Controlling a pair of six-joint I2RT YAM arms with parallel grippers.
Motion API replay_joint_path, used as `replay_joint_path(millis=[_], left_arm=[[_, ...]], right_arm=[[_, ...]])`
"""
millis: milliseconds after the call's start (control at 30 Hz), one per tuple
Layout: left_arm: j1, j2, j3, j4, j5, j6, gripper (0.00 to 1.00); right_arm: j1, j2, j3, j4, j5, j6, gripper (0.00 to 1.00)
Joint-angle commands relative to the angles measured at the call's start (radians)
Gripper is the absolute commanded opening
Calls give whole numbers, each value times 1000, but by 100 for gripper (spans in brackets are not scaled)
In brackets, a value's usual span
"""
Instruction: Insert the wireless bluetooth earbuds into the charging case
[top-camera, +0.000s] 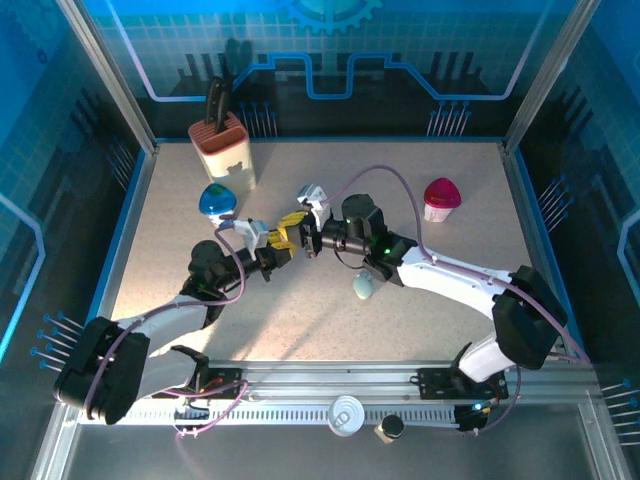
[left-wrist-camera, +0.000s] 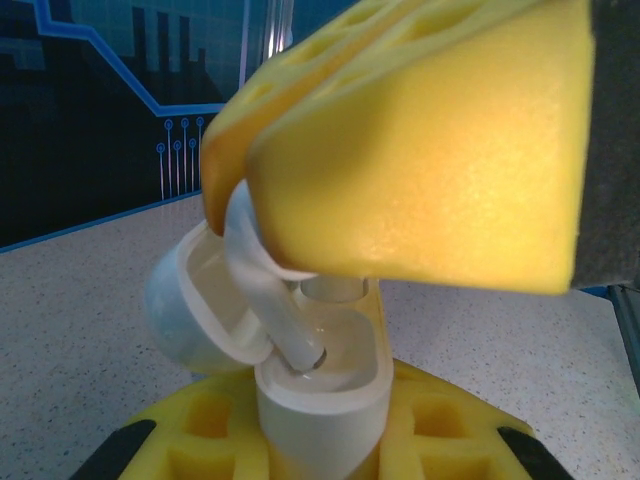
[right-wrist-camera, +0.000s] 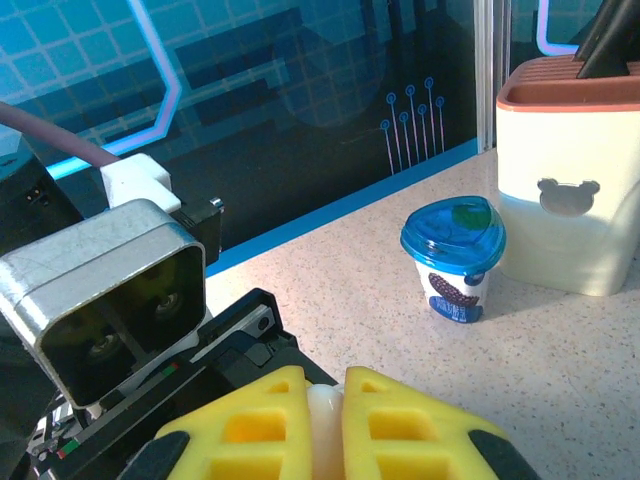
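The left gripper (left-wrist-camera: 325, 440) is closed on the lower body of the charging case (left-wrist-camera: 320, 400). I judge that it holds the case upright near the middle of the table (top-camera: 300, 330), so that the opening faces the other arm and the case cannot slide away when something is pushed in. The lid (left-wrist-camera: 190, 300) is swung open to the left, out of the way. The right gripper (right-wrist-camera: 326, 425) is closed on 1 earbud (left-wrist-camera: 262, 285). It pinches the head between its yellow pads (left-wrist-camera: 420, 150), probably so that the stem is free to enter first. The earbud is white and glossy, with a thin rounded stem, and it is tilted. The tip of the stem is already inside the open case, at or near the floor of it, while the head is above the rim, just beside the lid. The case is also white and smooth, with a thick rim. Another pale pebble-shaped case (top-camera: 363, 287) lies on the table under the right arm, apart from this work.
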Motion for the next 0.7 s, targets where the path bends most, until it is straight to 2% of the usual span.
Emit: replay_joint_path(millis=[0,400,667], left_arm=[[-1,-27,23,73,3,-3,11],[-2,-39,41,58,-64,-67,10],[-2,-23,39,56,-70,-55,10]], right_arm=[[-4,35,-21,25,-5,19,10],[0,26,-97,39,22,28,11],[14,47,-103,127,-43,116,10]])
